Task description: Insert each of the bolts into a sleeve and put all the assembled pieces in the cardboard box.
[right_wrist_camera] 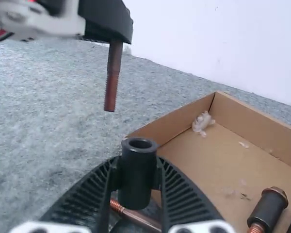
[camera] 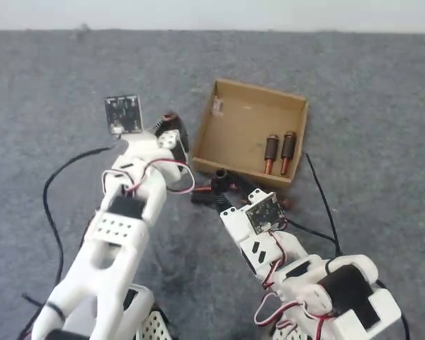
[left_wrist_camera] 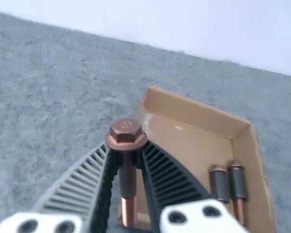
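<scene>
Two sleeved bolts [camera: 271,152] lie at four o'clock in the brown cardboard box [camera: 234,131]; left gripper [left_wrist_camera: 126,148] clamps a copper bolt [left_wrist_camera: 128,177], right gripper [right_wrist_camera: 137,164] a black sleeve [right_wrist_camera: 137,182], unjoined.

High camera overhead; wrist cameras close, low, sharing cardboard box [left_wrist_camera: 194,115].

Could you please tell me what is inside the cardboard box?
Two sleeved bolts lie side by side in the cardboard box, plus a white scrap; its near wall hides a floor strip.
</scene>
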`<action>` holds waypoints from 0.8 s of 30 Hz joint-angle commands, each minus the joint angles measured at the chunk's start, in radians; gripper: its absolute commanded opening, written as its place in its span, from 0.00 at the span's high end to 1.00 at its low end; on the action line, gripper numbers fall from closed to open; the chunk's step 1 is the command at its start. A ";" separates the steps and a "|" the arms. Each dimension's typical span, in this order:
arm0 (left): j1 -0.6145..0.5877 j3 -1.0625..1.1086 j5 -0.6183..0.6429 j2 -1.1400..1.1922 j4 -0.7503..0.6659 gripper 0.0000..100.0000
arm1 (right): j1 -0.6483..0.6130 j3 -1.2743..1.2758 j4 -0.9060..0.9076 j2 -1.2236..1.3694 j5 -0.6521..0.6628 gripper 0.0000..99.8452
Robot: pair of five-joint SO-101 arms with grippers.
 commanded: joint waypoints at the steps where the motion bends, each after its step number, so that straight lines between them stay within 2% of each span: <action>1: 0.057 0.030 0.008 -0.114 -0.048 0.99 | 0.012 0.011 0.007 -0.004 -0.009 0.99; 5: 0.097 0.081 0.008 -0.198 -0.046 0.99 | -0.007 0.012 0.008 -0.004 -0.009 0.99; 13: 0.098 0.148 0.008 -0.324 -0.044 0.99 | -0.007 0.014 0.008 -0.004 -0.009 0.99; 24: 0.100 0.153 0.008 -0.351 -0.049 0.99 | -0.007 0.020 0.010 -0.002 -0.009 0.99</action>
